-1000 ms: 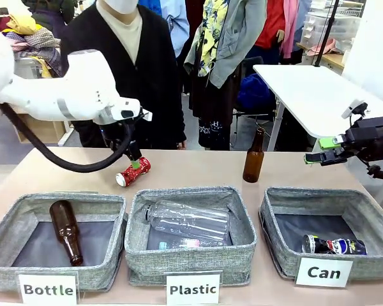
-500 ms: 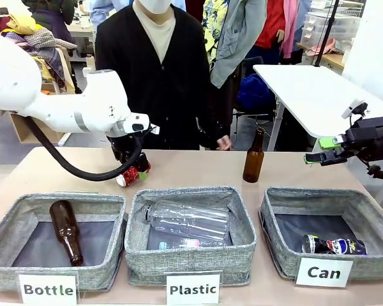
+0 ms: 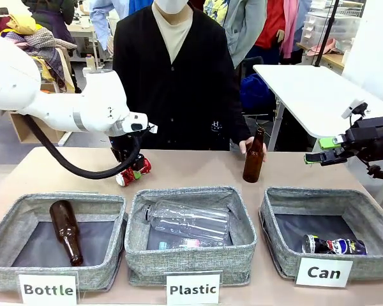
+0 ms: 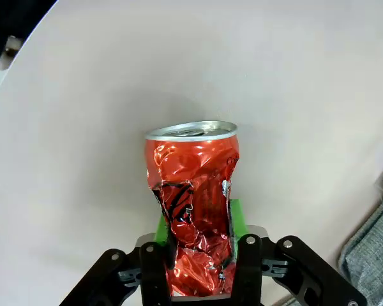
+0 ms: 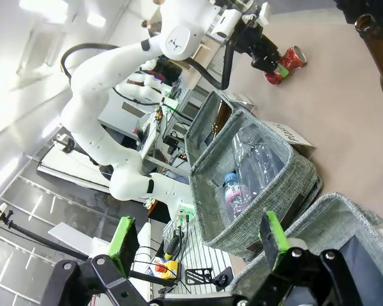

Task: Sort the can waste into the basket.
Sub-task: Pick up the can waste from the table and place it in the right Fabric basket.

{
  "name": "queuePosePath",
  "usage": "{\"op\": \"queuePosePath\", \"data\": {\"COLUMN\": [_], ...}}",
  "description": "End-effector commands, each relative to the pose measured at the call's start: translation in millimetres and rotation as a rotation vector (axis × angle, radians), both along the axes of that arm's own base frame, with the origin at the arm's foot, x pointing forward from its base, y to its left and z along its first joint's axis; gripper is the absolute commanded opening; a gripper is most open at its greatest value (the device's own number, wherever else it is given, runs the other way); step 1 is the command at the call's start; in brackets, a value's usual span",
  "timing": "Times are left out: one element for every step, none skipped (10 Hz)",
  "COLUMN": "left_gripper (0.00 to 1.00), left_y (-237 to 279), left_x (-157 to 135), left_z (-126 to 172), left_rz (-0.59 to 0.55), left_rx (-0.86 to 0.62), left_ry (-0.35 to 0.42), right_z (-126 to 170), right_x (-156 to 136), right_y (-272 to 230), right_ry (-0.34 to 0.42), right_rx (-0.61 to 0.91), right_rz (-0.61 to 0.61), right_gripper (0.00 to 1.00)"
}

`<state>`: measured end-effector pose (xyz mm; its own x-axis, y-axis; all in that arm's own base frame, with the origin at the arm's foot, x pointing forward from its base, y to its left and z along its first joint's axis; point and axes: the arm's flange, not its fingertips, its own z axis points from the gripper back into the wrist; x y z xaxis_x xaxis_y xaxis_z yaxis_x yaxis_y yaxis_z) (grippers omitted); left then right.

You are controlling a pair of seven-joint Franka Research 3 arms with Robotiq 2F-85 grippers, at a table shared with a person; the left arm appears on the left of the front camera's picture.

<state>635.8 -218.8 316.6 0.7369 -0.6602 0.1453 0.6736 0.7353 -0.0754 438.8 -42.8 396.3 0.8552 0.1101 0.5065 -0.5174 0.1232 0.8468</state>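
A crushed red can lies on the table behind the bins, and my left gripper is down on it. In the left wrist view the gripper is shut on the lower end of the red can, whose silver top points away. A black can lies inside the grey basket signed "Can" at the right. My right gripper hangs open above that basket's far side, holding nothing. Seen from the right wrist, the gripper has its green pads wide apart, and the red can is far off.
A brown bottle stands behind the middle bin with a person's hand on it. The "Bottle" bin holds a brown bottle. The "Plastic" bin holds clear bottles. The person stands at the far edge.
My left gripper came down and shut on the red can. The person stepped to the right and put a hand on the standing brown bottle. The right arm stayed put.
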Motion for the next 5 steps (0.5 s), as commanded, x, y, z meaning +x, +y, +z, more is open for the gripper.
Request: {"op": "queuePosePath", "data": {"left_gripper": [0.00,0.00,0.00,0.00,0.00], "left_y": [0,0,1,4,11], "left_x": [0,-1,-2,-3,-9], "left_z": [-3,-4,-3,0,12], "left_rz": [0.030,0.033,0.036,0.038,0.040], "left_rx": [0.031,0.035,0.032,0.026,0.013], "left_ry": [-0.012,-0.009,-0.009,-0.013,-0.020], "right_z": [2,2,2,2,2], "right_x": [-1,-1,-1,-1,-1], "right_y": [-1,-1,-1,-1,-1], "right_ry": [-0.019,-0.019,-0.019,-0.019,-0.019], "right_rx": [-0.009,-0.009,-0.009,-0.009,-0.009], "right_rz": [0.009,0.009,0.009,0.009,0.009], "right_gripper": [1.00,1.00,1.00,1.00,1.00]}}
